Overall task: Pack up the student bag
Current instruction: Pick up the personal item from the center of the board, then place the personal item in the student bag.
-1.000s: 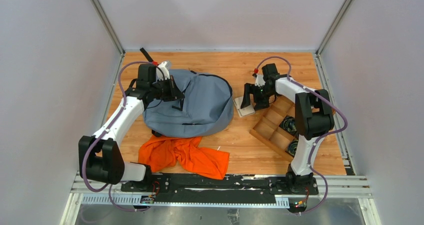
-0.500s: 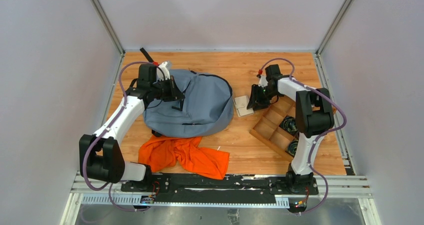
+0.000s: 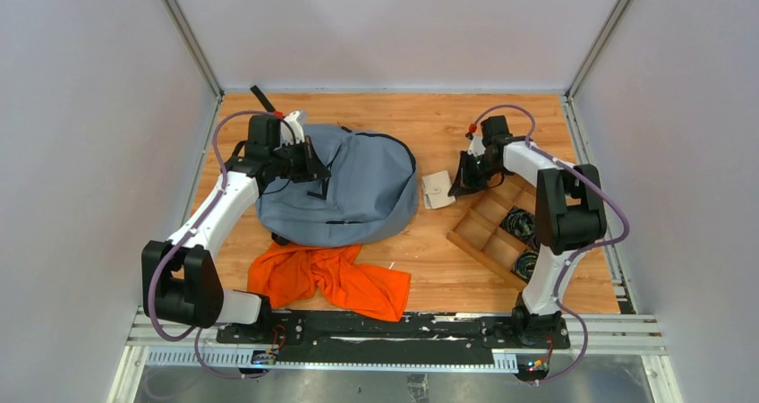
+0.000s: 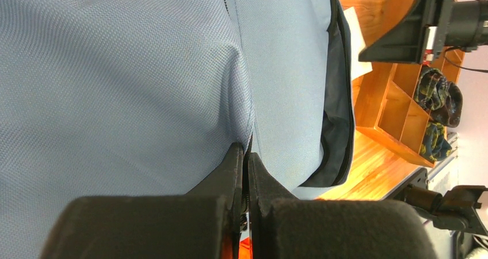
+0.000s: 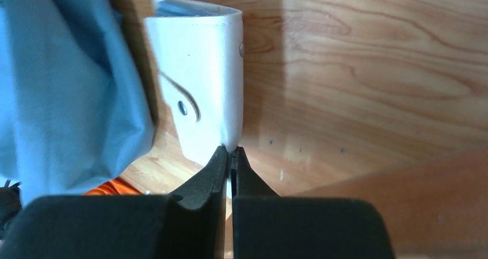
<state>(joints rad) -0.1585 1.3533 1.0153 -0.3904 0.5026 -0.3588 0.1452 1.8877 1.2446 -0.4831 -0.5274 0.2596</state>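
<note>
1. Your left gripper point(image 4: 246, 148) is clenched on a pinch of grey-blue fabric at the far-left top of the student bag point(image 3: 353, 188).
2. Your right gripper point(image 5: 230, 152) is clamped on the edge of a white snap pouch point(image 5: 198, 80), just right of the bag.
3. Further right of the bag sits a wooden divided tray point(image 3: 488, 233) holding dark items point(image 3: 517, 223). An orange cloth point(image 3: 331, 278) lies against the bag's near edge.
4. My judgement: you're early in the task. The pouch, cloth and tray contents are all outside the bag. The zip looks parted on the pouch side, though I can't tell how wide.
</note>
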